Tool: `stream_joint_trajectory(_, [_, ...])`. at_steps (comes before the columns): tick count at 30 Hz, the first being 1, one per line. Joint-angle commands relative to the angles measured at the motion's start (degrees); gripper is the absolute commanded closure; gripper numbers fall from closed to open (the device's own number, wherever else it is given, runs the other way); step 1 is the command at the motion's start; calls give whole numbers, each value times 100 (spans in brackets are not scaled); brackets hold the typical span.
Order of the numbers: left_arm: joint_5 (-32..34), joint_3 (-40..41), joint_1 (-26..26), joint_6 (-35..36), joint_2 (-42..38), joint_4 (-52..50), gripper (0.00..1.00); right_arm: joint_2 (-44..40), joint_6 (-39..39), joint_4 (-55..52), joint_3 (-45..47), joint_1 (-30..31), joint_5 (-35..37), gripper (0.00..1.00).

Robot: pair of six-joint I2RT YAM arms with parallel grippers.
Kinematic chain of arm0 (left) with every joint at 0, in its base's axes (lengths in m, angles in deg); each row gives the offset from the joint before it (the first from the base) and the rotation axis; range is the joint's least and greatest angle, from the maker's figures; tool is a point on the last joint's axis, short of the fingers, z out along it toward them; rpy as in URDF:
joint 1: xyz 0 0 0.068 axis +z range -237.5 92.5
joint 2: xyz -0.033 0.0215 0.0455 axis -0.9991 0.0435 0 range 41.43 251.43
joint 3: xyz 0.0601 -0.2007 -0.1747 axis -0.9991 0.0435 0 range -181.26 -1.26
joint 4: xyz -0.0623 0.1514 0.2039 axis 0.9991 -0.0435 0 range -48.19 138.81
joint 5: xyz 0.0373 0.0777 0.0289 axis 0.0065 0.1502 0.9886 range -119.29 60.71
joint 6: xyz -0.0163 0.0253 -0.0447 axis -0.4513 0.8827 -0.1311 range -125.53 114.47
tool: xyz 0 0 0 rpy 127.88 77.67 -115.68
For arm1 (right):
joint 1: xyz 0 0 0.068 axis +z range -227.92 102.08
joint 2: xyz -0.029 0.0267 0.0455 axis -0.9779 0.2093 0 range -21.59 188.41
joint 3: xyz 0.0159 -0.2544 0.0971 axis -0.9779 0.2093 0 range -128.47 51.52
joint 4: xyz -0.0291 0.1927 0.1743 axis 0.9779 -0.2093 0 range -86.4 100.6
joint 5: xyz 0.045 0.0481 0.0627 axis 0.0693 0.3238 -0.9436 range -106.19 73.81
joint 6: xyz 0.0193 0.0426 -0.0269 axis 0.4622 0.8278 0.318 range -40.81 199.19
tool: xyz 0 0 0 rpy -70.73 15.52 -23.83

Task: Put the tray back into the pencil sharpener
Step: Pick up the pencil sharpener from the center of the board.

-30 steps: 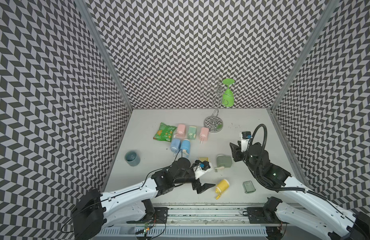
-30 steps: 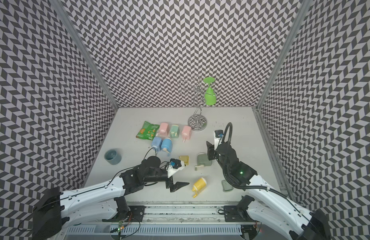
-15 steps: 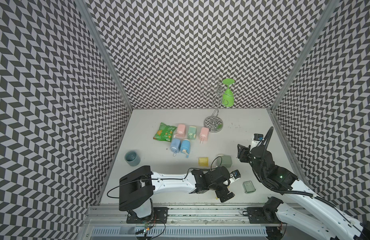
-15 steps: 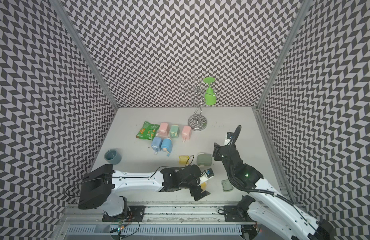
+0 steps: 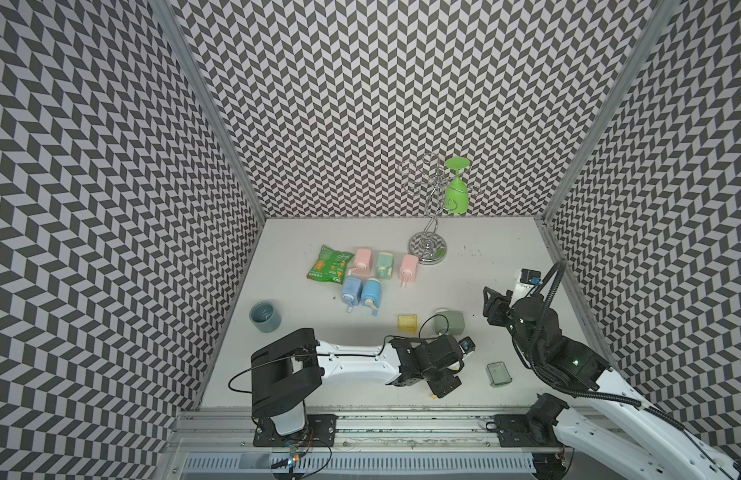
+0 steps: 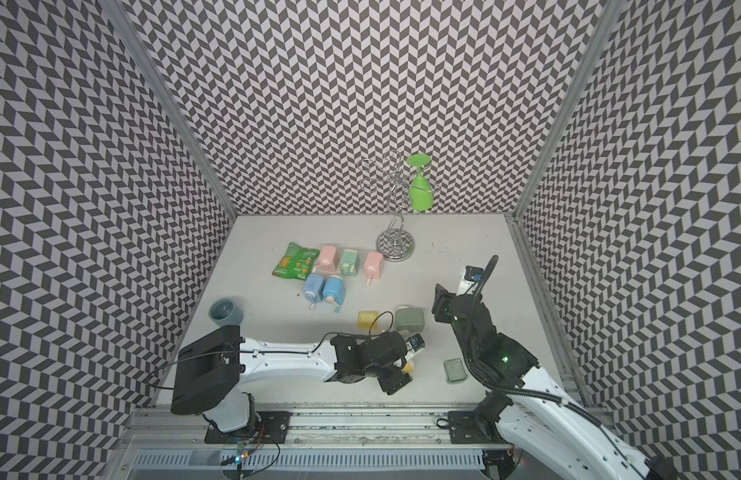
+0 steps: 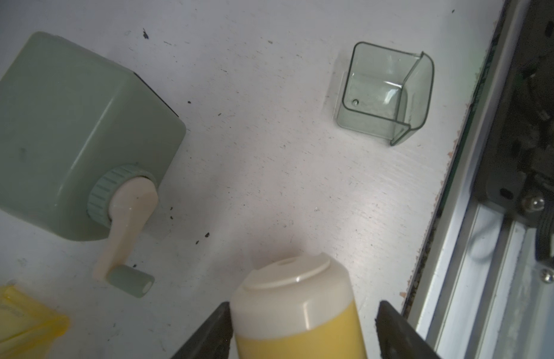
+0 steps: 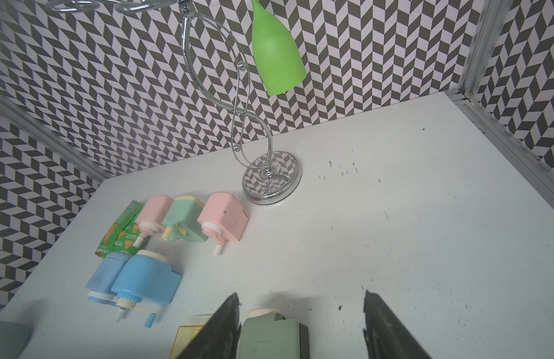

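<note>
Left gripper (image 7: pixel 303 306): my jaws straddle the yellow sharpener (image 7: pixel 297 332) lying on the table (image 7: pixel 269 161), one finger touching its side, a gap at the other, not clamped. My right gripper (image 8: pixel 301 293) is spread, empty, near the sage sharpener (image 8: pixel 269 338). Clear green tray (image 7: pixel 386 93) lies loose by the front rail (image 7: pixel 474 217); yellow tray (image 7: pixel 17 317) loose beside the sage sharpener.

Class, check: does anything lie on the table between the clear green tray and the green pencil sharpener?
Nothing visible: bare table separates the clear green tray from the green sharpener. The left gripper, straddling a yellow sharpener, sits beside that path.
</note>
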Motion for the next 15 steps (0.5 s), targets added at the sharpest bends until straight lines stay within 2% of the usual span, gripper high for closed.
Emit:
stream_joint_trajectory(1, [-181,94,41,-4,-140,-41,31,-15,59,85,60,-38,104,37])
stream_joint_trajectory(9, [-525,206,224,74,-215,-111,37,28,85,110,71,-42,81,38])
stream_joint_trajectory(15, [-589,265,319,135,-281,-80,49,94,84,69,15,-42,81,39])
